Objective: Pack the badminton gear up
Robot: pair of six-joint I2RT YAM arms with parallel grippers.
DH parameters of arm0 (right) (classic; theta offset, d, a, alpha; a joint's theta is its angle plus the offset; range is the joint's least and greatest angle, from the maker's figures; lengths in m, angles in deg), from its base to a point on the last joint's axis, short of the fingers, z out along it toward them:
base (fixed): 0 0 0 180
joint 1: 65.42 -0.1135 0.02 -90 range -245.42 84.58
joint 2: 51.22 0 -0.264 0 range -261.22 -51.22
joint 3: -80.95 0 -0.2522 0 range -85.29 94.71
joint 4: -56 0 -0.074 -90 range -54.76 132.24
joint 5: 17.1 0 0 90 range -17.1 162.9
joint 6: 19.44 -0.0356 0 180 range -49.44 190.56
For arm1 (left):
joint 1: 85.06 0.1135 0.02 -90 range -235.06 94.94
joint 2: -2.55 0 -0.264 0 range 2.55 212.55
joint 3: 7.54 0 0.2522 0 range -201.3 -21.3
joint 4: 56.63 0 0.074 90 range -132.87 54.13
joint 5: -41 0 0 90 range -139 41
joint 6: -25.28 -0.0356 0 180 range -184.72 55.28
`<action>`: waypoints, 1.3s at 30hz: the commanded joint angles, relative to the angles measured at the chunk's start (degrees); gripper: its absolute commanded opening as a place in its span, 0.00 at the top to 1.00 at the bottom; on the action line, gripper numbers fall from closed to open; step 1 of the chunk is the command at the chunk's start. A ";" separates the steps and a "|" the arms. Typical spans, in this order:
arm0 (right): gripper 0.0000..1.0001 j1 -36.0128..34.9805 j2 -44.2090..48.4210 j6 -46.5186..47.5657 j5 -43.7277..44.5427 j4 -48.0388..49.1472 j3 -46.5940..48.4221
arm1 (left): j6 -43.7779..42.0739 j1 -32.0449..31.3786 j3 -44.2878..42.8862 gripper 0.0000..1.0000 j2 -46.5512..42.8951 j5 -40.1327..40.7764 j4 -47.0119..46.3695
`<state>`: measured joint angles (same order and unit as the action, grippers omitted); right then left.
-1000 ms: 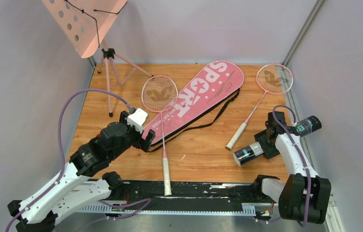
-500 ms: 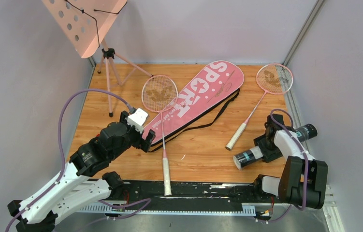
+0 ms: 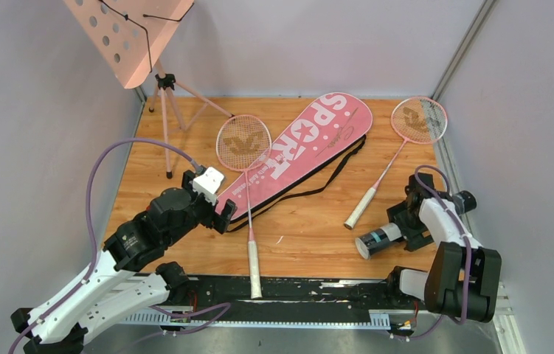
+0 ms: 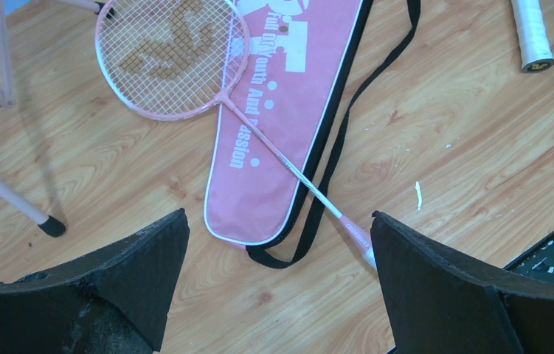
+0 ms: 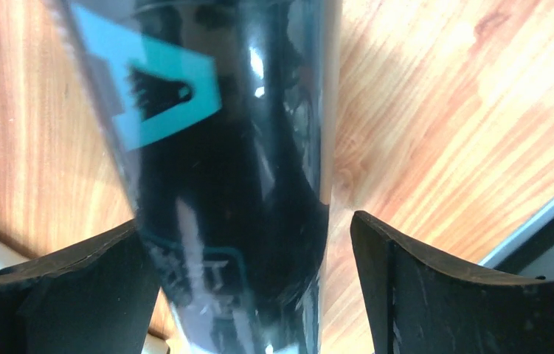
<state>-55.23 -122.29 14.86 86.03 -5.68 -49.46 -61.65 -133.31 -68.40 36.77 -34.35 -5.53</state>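
The black tube lies on the wooden floor at the right, its far end by the wall. My right gripper straddles it with jaws open. In the right wrist view the tube rests against the left finger, and a gap shows beside the right finger. The pink bag lettered "SPORT" lies diagonally mid-floor. One pink racket lies partly over its lower end, the other racket at the back right. My left gripper hovers open and empty above the bag's lower end.
A pink perforated music stand on tripod legs stands at the back left; one leg shows in the left wrist view. Grey walls close in on the left, back and right. The bag's black strap trails across the floor.
The right gripper's jaws have widened off the tube. The tube has shifted slightly toward the near edge and lies lower. The left arm has barely moved.
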 commanded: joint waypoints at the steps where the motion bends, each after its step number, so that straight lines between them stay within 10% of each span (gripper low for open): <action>1: 0.09 0.25 5.18 -1.47 1.20 -5.24 3.89 | -0.95 0.09 0.06 0.00 -0.39 -1.14 -2.47; 17: 0.18 0.17 21.12 5.66 -5.44 -10.64 13.78 | 1.76 0.18 0.80 0.00 0.28 0.74 -2.98; 29: 0.43 -0.76 29.27 12.19 -47.47 22.55 2.80 | 23.11 0.20 -2.24 0.06 24.03 -1.50 -2.67; 39: 0.48 -17.57 27.68 12.46 -44.26 32.67 -1.00 | 28.18 1.26 1.80 0.26 42.25 -3.98 -12.99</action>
<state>-66.72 -94.94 26.38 41.48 18.67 -49.63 -37.21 -132.94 -67.74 74.34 -37.10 -12.04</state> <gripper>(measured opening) 0.519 0.764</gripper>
